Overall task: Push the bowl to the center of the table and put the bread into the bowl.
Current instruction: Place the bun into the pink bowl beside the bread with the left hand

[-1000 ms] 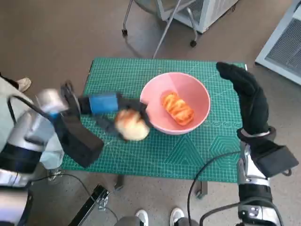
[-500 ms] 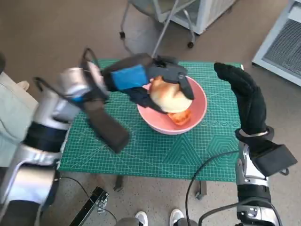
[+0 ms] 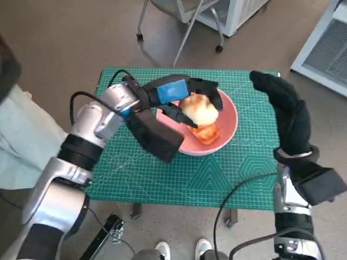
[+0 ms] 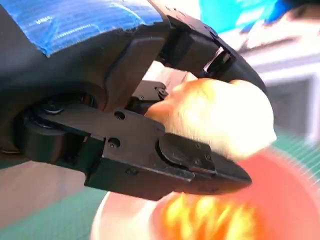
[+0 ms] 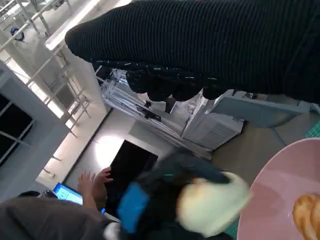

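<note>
Pale bread (image 3: 199,110) gripped in the left hand (image 3: 179,97) above the pink bowl (image 3: 230,125); right hand (image 3: 282,108) empty, fingers together.

- bowl (image 3: 226,111): smooth, glossy pink plastic
- bread (image 3: 199,110): pale, matt crust
- right hand (image 3: 286,116): black knitted cloth glove
- left hand (image 3: 181,93): black plastic, blue tape
- table (image 3: 179,176): matt green gridded mat
</note>
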`<state>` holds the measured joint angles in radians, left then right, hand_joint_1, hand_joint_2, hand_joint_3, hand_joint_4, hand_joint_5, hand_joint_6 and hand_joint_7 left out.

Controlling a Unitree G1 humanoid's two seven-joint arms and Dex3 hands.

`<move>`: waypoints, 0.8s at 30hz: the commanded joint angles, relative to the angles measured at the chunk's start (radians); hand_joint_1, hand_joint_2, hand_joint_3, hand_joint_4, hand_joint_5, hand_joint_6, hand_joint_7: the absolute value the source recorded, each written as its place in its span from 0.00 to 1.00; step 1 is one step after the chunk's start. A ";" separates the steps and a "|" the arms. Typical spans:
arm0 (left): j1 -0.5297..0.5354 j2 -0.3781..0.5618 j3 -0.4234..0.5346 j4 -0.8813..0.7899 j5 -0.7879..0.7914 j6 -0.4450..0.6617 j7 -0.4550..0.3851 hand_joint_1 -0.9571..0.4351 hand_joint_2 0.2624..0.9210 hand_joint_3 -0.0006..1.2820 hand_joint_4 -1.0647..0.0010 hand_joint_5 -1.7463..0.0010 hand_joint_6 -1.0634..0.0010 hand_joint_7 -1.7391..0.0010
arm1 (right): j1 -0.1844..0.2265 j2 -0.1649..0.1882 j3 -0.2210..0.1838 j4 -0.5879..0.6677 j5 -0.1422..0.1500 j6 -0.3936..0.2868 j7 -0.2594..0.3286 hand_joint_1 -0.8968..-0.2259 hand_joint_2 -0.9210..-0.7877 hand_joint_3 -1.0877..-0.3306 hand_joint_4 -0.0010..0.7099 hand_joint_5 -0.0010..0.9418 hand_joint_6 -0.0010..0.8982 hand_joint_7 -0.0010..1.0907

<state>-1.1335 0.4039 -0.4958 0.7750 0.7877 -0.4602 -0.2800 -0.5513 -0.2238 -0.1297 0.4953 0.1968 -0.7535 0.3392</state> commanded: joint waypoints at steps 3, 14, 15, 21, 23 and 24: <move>0.004 0.002 -0.016 -0.036 -0.009 0.050 -0.083 0.65 0.88 0.01 0.67 0.98 0.54 0.93 | 0.025 -0.003 -0.014 0.012 0.016 0.004 0.016 0.44 0.00 0.37 0.50 0.02 0.03 0.72; 0.012 0.012 -0.002 -0.033 -0.025 0.047 -0.068 0.65 0.86 0.00 0.73 1.00 0.54 0.97 | 0.024 0.002 -0.017 0.001 -0.006 0.005 -0.002 0.44 0.00 0.37 0.51 0.02 0.03 0.71; 0.012 0.013 0.000 -0.035 -0.026 0.051 -0.067 0.65 0.86 0.00 0.73 1.00 0.53 0.97 | 0.024 0.002 -0.017 0.002 -0.008 0.004 -0.002 0.44 0.00 0.37 0.51 0.02 0.03 0.71; 0.024 0.023 0.024 -0.053 -0.042 0.062 -0.042 0.65 0.86 0.00 0.67 0.98 0.46 0.95 | 0.019 0.002 -0.017 -0.001 -0.018 0.007 -0.009 0.44 0.00 0.37 0.51 0.02 0.03 0.71; 0.032 0.025 0.038 -0.063 -0.057 0.062 -0.037 0.65 0.87 0.00 0.62 0.98 0.42 0.95 | 0.017 0.001 -0.016 0.000 -0.021 0.007 -0.012 0.44 0.00 0.37 0.51 0.02 0.03 0.70; 0.037 0.026 0.047 -0.069 -0.068 0.061 -0.034 0.66 0.87 0.00 0.59 0.98 0.40 0.94 | 0.015 0.001 -0.016 0.000 -0.020 0.008 -0.012 0.44 0.00 0.37 0.50 0.02 0.03 0.70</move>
<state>-1.1145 0.4192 -0.4754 0.7287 0.7541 -0.4025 -0.3302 -0.5499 -0.2236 -0.1452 0.4941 0.1879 -0.7537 0.3353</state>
